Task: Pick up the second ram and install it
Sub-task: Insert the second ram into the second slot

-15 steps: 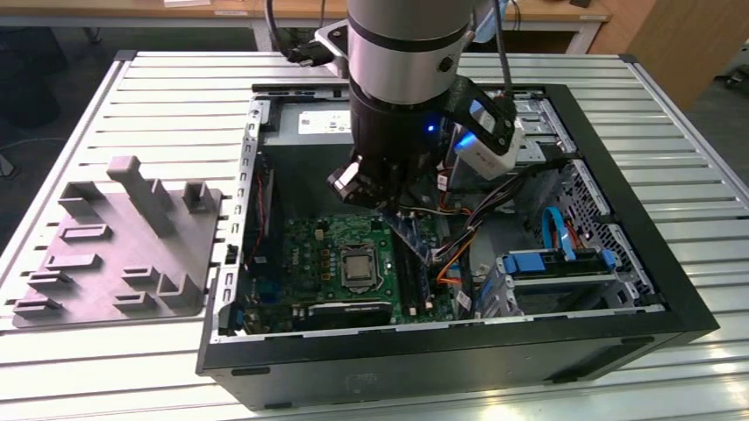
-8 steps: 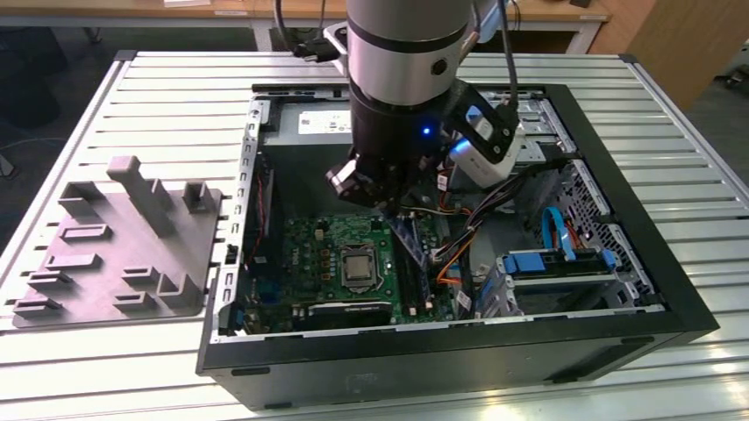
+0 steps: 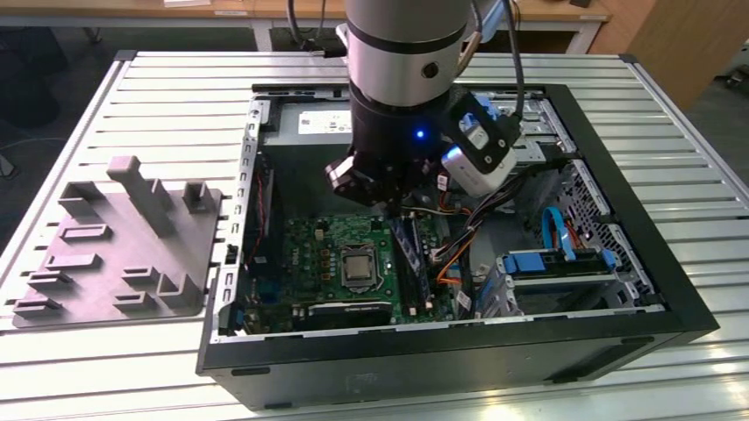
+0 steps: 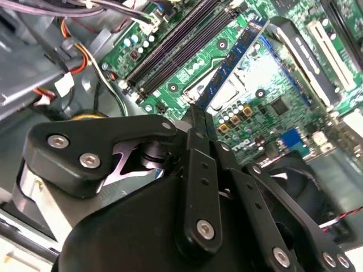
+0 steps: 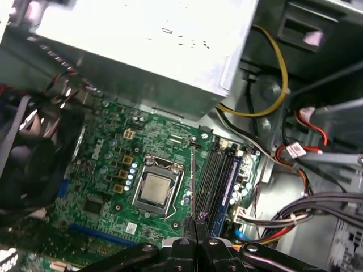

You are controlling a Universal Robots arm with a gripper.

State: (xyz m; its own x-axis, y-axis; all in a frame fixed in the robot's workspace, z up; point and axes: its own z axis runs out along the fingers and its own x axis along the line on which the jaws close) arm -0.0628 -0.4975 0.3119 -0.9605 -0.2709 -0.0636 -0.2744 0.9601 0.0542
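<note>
Gripper (image 4: 197, 116) clamped on the second ram (image 4: 232, 61), low over the motherboard (image 5: 108, 187).

From the exterior view's left: a grey fixture (image 3: 117, 237) sits on the slatted table (image 3: 655, 114), then comes the open computer case (image 3: 445, 351) with the arm reaching down inside. The fingers pinch the thin board by its flat faces, which leaves its contact edge free and keeps it running parallel to the memory slots (image 5: 215, 173). It projects ahead of the fingertips, between the CPU socket (image 5: 156, 190) and those slots, just beside them. I judge it is not yet seated.
</note>
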